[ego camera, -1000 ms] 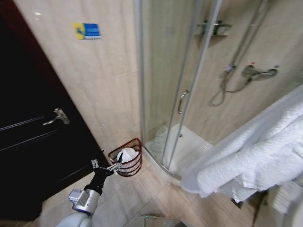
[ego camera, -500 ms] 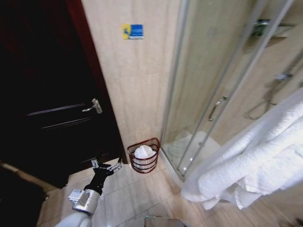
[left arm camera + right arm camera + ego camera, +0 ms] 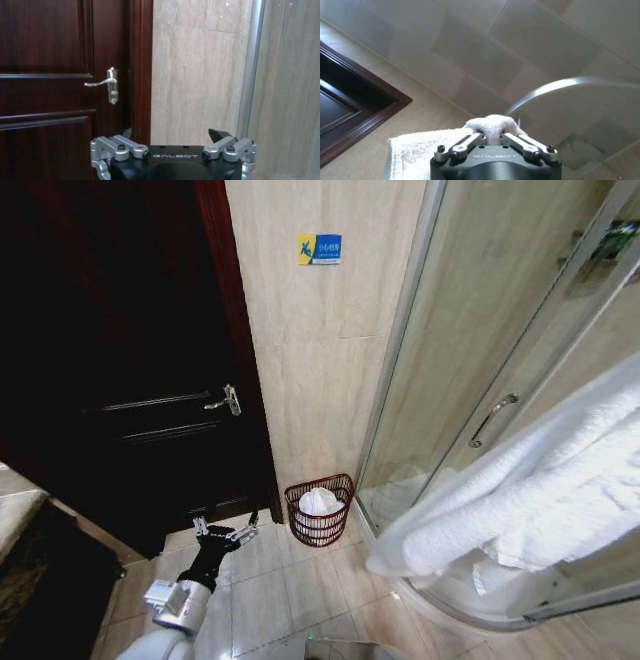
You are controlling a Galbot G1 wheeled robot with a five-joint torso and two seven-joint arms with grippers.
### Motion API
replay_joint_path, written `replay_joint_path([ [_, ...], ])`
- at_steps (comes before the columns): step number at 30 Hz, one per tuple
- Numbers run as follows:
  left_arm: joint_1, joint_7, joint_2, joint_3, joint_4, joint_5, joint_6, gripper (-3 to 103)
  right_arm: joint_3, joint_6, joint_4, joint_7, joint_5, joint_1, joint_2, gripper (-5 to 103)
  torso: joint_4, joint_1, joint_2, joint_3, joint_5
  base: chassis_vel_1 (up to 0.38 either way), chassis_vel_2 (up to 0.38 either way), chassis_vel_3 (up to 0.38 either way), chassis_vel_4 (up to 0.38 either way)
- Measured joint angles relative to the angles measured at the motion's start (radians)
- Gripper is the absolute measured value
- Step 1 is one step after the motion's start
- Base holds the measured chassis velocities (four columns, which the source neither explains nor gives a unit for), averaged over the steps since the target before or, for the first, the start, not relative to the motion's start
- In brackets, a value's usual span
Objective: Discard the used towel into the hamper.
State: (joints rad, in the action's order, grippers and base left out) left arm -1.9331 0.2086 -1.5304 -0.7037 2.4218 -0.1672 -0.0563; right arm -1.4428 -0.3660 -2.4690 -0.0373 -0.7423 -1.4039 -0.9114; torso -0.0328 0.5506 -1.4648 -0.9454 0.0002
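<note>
Head view: hamper (image 3: 320, 511) sitting on floor against wall, between door (image 3: 130, 380) and shower glass (image 3: 480, 360), white cloth inside. Left gripper (image 3: 222, 532) hanging just left of hamper, fingers spread, holding nothing.

Left wrist view: left gripper facing door handle (image 3: 106, 83), jaws gaping empty.

Right wrist view: right gripper (image 3: 492, 137) pinching towel (image 3: 435, 148), fingers clamping on white fold.

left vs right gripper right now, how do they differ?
The left gripper is open and holds nothing; the right gripper is shut on a white towel. The left gripper faces the dark door and tiled wall; the right gripper looks up at ceiling tiles. Both bear the same black body and silver fingers.
</note>
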Motion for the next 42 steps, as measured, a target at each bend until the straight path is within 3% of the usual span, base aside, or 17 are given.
replay_joint_path([
  [27, 0.000, 0.000, 0.000, 0.000, 0.000, 0.000, 0.000, 100, 0.017, 0.008, -0.006, 0.004, 0.019, 0.001, -0.021, 5, -0.0001, 0.000, 0.001, 0.000, -0.0001, 0.022, 0.024, -0.017, -0.019],
  [42, 0.000, 0.000, 0.000, 0.000, 0.000, 0.000, 0.000, 100, 0.018, 0.008, -0.009, 0.003, 0.017, 0.000, -0.018, 5, -0.0003, 0.000, 0.001, 0.001, -0.0009, 0.166, 0.167, -0.174, -0.169],
])
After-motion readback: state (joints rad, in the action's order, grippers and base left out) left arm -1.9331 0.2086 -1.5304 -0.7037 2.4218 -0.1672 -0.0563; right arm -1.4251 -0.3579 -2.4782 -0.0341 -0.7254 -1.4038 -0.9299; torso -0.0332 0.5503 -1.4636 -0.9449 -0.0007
